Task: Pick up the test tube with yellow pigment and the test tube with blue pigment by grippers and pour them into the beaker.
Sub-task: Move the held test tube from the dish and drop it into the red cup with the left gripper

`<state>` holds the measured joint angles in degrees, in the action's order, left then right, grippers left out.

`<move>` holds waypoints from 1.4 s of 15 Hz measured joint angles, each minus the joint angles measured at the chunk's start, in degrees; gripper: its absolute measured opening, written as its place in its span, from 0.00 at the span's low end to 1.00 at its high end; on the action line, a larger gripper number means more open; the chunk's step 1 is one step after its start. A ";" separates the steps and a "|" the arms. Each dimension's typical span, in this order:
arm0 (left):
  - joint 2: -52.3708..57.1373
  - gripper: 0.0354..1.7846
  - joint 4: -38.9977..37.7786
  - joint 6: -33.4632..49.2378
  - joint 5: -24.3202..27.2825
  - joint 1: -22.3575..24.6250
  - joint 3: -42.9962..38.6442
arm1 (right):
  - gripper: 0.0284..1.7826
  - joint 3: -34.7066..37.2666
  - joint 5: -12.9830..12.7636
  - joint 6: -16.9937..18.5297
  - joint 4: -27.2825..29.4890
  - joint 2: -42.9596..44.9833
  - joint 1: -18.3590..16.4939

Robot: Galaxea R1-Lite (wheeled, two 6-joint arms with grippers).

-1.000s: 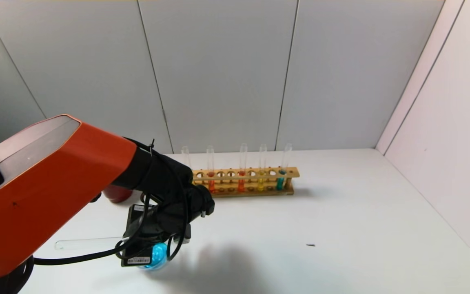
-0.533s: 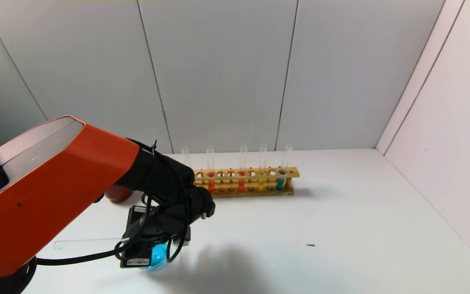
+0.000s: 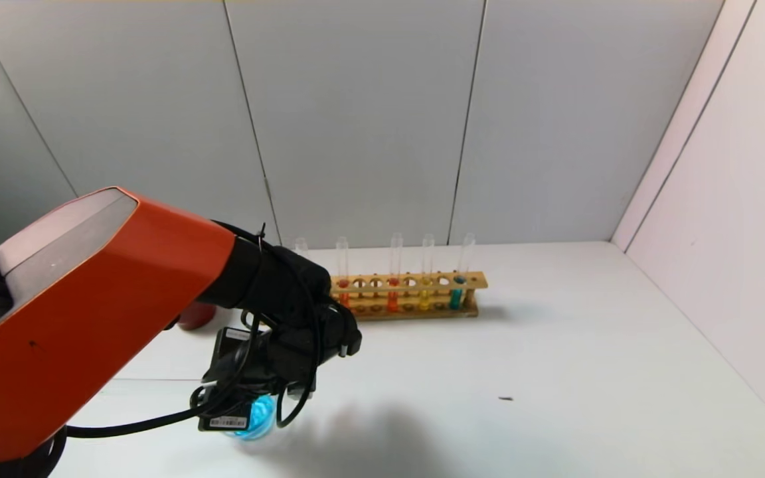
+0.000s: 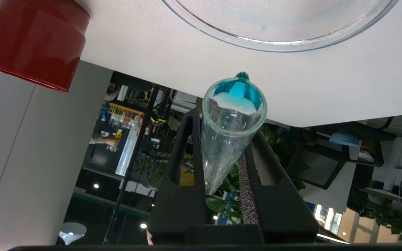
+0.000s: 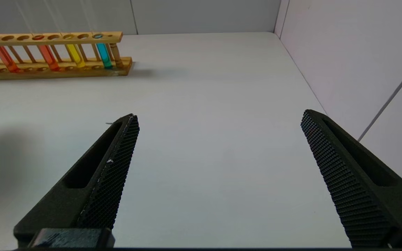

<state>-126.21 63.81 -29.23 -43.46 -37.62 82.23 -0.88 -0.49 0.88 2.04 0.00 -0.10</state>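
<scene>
My left gripper [image 3: 269, 372] [image 4: 226, 129] is shut on the test tube with blue pigment [image 4: 229, 139]. The tube is nearly empty, with a teal-blue drop at its mouth. It is held tipped over the beaker [image 3: 254, 418], which holds blue liquid and is partly hidden under the gripper. The beaker's rim also shows in the left wrist view [image 4: 277, 35]. A yellow tube [image 3: 425, 292] [image 5: 75, 55] and a second blue tube [image 3: 457, 292] [image 5: 103, 55] stand in the wooden rack [image 3: 409, 299]. My right gripper [image 5: 219, 115] is open and empty above the bare table, out of the head view.
The rack [image 5: 51, 69] at the back also holds two orange-red tubes [image 3: 394, 292] and a second yellow tube [image 3: 301, 247]. A dark red cup [image 3: 196, 315] [image 4: 33, 42] stands behind the left arm. A small dark speck [image 3: 505, 398] lies on the white table [image 3: 555, 345]. Walls close the back and right.
My left arm has shifted slightly right and turned. The tube's clear end that stuck out to the left of the gripper now shows only faintly in the head view.
</scene>
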 joint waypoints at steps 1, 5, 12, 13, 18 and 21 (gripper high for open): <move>-0.17 0.16 0.28 0.10 -0.04 -0.16 0.22 | 0.95 0.00 0.02 0.00 -0.02 0.00 0.00; -0.28 0.16 0.05 0.13 -0.04 -0.27 0.51 | 0.95 0.00 0.05 0.02 0.00 0.00 0.00; 0.99 0.16 0.72 2.01 0.61 -0.38 -0.72 | 0.95 0.00 0.05 0.02 0.02 0.00 0.00; 1.18 0.16 0.55 3.68 1.21 -0.24 -1.17 | 0.95 0.00 0.02 0.05 0.02 0.00 0.00; 2.91 0.16 0.05 17.27 10.30 0.30 -3.01 | 0.95 0.00 0.05 0.02 0.02 0.00 0.00; 8.44 0.16 -4.55 23.61 11.17 0.33 -7.81 | 0.95 0.00 0.05 0.00 0.02 0.00 0.00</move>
<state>-117.77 59.26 -5.62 -32.29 -37.29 74.41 -0.88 -0.44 0.88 2.06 0.00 -0.10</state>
